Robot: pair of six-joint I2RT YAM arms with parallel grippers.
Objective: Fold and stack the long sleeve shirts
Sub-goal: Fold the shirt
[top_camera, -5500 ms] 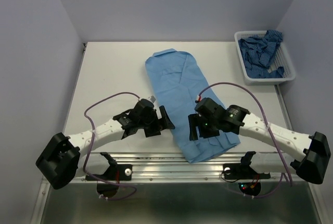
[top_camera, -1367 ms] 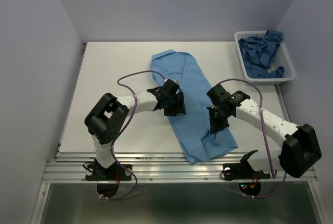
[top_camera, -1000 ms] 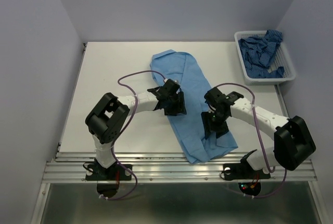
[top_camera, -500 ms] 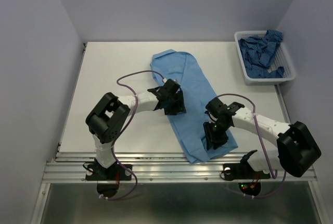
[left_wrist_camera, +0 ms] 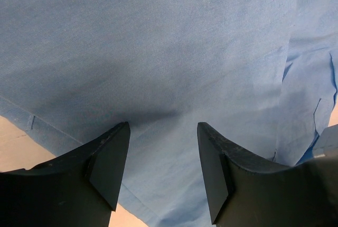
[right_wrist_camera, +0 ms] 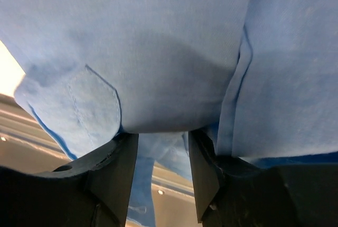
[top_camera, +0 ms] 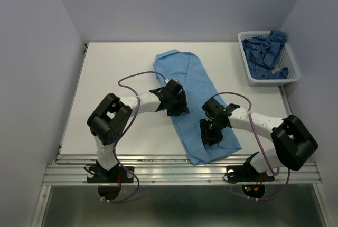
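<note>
Roughly halfway through the first garment, by the look of it. On the white table point(top_camera: 116, 68), one plain light sky-blue cloth long sleeve shirt point(top_camera: 198, 79), laid slantwise from the far middle toward the near right edge. Folded lengthwise into a long narrow strip, with the sleeves tucked out of sight. No crosswise fold yet, so not a finished packet.

Left gripper point(top_camera: 178, 106) down on the strip's left edge near its middle, jaws spread wide over flat cloth and pinching nothing. Right gripper point(top_camera: 210, 136) low at the strip's near end, jaws partly spread astride the hem. No closed pinch to be seen from the wrist view.

Probably next: closing on the near hem and carrying it over toward the collar, with the left jaws pinning the crease line.

Left after that: the darker blue fine-patterned cloth shirt point(top_camera: 266, 53), crumpled in the white plastic mesh basket point(top_camera: 244, 53) at the far right corner, neither spread nor folded. No stack anywhere so far; stacking to come last.
</note>
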